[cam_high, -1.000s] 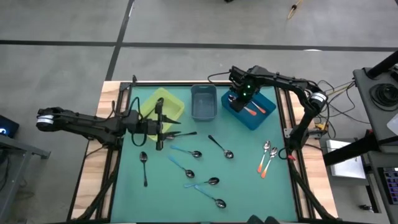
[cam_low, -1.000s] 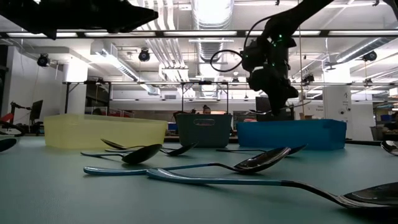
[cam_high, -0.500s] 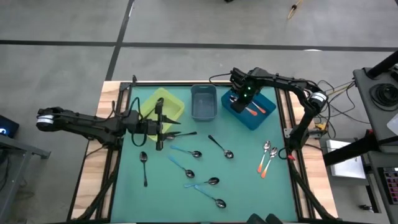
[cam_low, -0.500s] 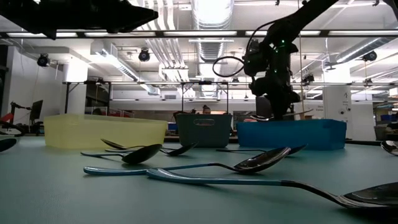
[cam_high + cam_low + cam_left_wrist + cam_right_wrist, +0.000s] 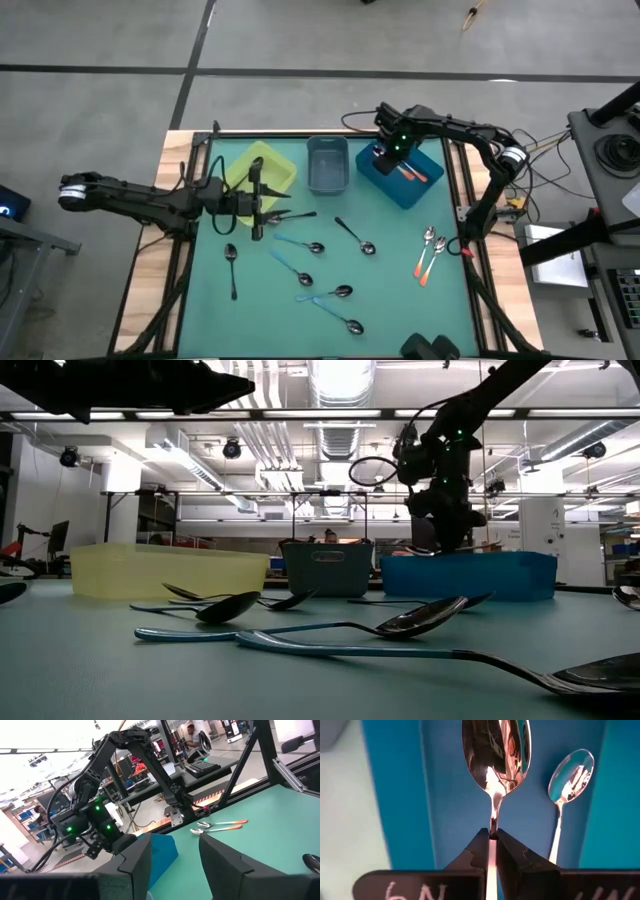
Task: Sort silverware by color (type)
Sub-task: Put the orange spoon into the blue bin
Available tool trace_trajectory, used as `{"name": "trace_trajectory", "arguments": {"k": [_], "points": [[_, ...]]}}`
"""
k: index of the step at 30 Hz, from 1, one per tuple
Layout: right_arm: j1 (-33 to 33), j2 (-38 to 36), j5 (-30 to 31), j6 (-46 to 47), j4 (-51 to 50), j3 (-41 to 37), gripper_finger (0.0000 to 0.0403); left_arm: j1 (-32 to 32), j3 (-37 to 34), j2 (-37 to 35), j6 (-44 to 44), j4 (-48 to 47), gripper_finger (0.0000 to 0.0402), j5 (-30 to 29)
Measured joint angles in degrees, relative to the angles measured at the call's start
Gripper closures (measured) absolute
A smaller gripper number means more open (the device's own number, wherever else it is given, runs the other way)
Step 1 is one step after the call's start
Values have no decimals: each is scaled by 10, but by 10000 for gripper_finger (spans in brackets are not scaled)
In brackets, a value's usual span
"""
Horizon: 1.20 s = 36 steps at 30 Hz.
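Note:
My right gripper point(image 5: 391, 156) hangs over the blue bin point(image 5: 428, 192), shut on a spoon point(image 5: 496, 750) whose shiny bowl points sideways from the fingers above the bin floor. A second spoon point(image 5: 570, 776) lies in that bin, where orange-red handles point(image 5: 412, 174) show. My left gripper point(image 5: 172, 865) is open above the mat beside the yellow bin point(image 5: 278, 163), holding nothing. Black spoons point(image 5: 352, 235), light blue spoons point(image 5: 300, 243) and orange-red spoons point(image 5: 426, 258) lie flat on the green mat. My right gripper pinches the spoon between its two fingers at the thin neck of the handle point(image 5: 492, 822), just behind the bowl. The fingers point(image 5: 479, 851) point down across the handle. The spoon is lifted clear of the bin floor, its bowl sticking out to one side of the fingertips.
A grey-blue bin point(image 5: 327, 165) stands between the yellow and blue bins along the far edge. A black frame point(image 5: 455, 180) borders the mat. Two orange-red spoons point(image 5: 220, 825) lie near the right edge. Spoons are scattered over the mat's middle point(image 5: 300, 630).
My right gripper, still shut on the spoon, has drifted a little toward the table's far right over the blue bin.

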Motion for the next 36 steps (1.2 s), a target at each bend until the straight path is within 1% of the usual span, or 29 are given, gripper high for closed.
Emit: {"name": "trace_trajectory", "arguments": {"k": [6, 13, 15, 18, 21, 31, 36], "points": [[-20, 0, 0, 0, 47, -38, 390, 1, 0, 0, 0, 0, 256, 0], [-26, 0, 2, 0, 95, -86, 390, 5, 0, 0, 0, 0, 256, -1], [-26, 0, 12, -1, 105, -99, 390, 6, 0, 0, 0, 0, 256, -1], [-26, 0, 48, -5, 110, -116, 390, 7, 0, 0, 0, -2, 256, -1], [-26, 0, 69, -11, 111, -126, 390, 7, 0, 0, 0, -2, 256, -1], [-26, 0, 70, -10, 154, -141, 390, 7, 0, 0, 0, -2, 256, -1], [-26, 0, 70, -10, 155, -143, 390, 7, 0, 0, 0, -4, 256, -6]]}}
